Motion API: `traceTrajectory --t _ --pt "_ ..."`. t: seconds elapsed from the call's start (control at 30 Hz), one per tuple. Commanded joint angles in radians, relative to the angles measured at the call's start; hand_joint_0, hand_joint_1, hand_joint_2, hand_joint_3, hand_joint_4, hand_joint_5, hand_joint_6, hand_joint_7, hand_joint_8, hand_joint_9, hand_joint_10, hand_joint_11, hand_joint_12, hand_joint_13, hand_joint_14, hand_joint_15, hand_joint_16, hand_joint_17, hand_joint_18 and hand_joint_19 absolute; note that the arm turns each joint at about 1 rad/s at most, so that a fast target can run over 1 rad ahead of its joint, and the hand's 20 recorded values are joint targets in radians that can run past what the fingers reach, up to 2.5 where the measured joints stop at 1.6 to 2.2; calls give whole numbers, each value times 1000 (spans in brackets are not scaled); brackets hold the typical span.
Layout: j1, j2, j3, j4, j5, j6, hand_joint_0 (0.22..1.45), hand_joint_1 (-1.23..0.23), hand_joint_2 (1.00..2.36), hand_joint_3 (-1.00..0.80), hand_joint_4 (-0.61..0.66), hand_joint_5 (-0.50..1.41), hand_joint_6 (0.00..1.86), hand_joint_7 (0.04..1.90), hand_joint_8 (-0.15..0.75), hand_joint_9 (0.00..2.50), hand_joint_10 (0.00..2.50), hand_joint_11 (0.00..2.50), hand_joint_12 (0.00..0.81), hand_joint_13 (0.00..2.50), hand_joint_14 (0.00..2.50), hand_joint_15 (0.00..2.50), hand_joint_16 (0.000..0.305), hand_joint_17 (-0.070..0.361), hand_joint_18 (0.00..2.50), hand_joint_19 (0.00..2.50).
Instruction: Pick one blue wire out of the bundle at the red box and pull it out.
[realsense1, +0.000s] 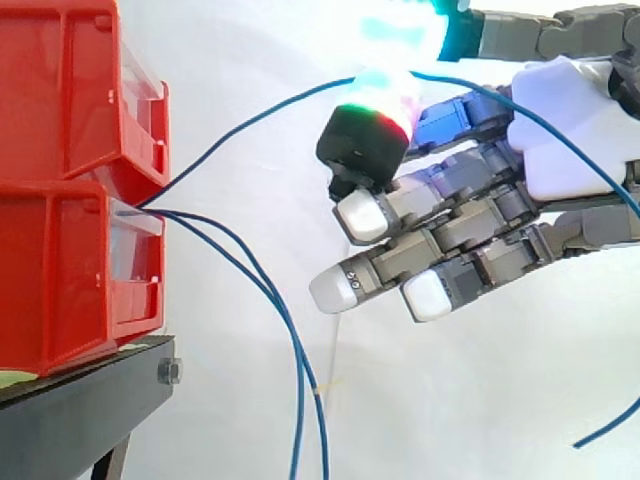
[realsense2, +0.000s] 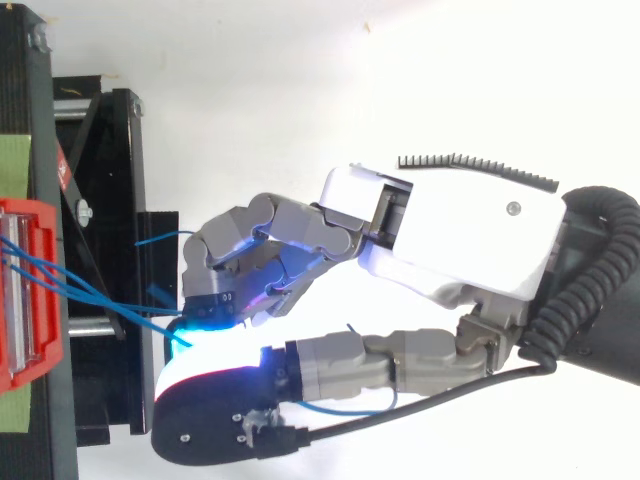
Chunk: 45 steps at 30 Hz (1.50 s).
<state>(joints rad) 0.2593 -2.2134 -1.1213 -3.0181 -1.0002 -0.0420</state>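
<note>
Two stacked red boxes stand at the left on a black stand. Thin blue wires come out of the gap between them. One blue wire rises to the right into my hand, where the thumb and a fingertip glowing cyan, green and red pinch it. Past the pinch it runs over the palm and hangs down at the far right. The other fingers stretch towards the boxes below the pinch. In the top view the red box is at the left edge and the wires run to my hand.
Two more blue wires leave the same gap and hang down past the stand's edge. The black stand and its frame lie between the boxes and the hand. A white curtain is behind everything.
</note>
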Motion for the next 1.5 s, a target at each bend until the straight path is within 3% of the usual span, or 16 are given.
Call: traceTrajectory --t 0.0,0.4,0.63,0.8,1.1,1.47 --pt "0 0 0 -2 0 1 587 -790 1018 -189 220 -154 879 1240 379 865 18 645 466 561 11 288 63 142 722 509" --pt "0 1 0 -13 5 -2 603 -754 1023 -41 160 -148 912 1360 391 892 18 638 474 573 9 273 65 146 760 468" --pt "0 9 0 -79 11 -78 618 -752 1018 19 113 -145 929 1370 407 910 17 639 492 588 10 269 68 153 787 455" --pt "0 21 0 -84 38 -142 615 -740 1016 20 114 -144 934 1325 415 913 17 630 499 588 10 269 70 157 787 451" --pt "-5 21 0 -76 158 -300 611 -734 1013 12 110 -142 936 1303 425 925 14 640 505 591 8 276 71 160 791 456" --pt "-5 20 -2 -30 166 -334 614 -732 1014 10 100 -145 937 1304 423 917 14 637 504 588 8 269 71 159 787 459"
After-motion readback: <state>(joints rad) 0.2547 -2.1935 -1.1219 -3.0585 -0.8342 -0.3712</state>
